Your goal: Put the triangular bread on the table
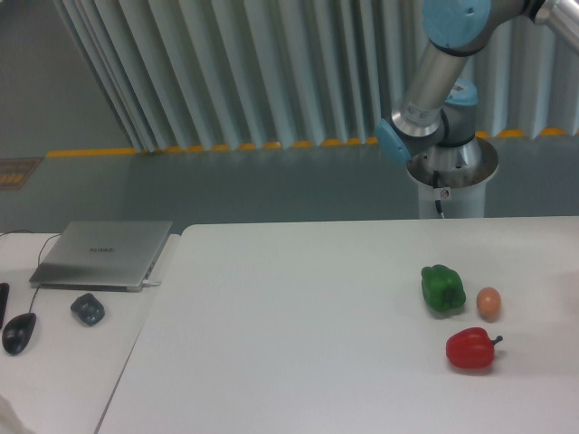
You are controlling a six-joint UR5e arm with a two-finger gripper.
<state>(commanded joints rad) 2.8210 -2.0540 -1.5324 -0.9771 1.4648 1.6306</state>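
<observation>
Triangular bread not visible, end effector out of frame – state unknowable. White desk (298, 316) carries green pepper (442, 288), egg (488, 303), red pepper (470, 349) – clustered right.

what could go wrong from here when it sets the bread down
Neither the triangular bread nor the gripper is in view, so grip and approach cannot be checked. The green pepper, small orange-tan egg and red pepper sit clustered near the right side of the plain white table; a descent there might knock them, and the egg could roll. The open left area looks safer.
</observation>
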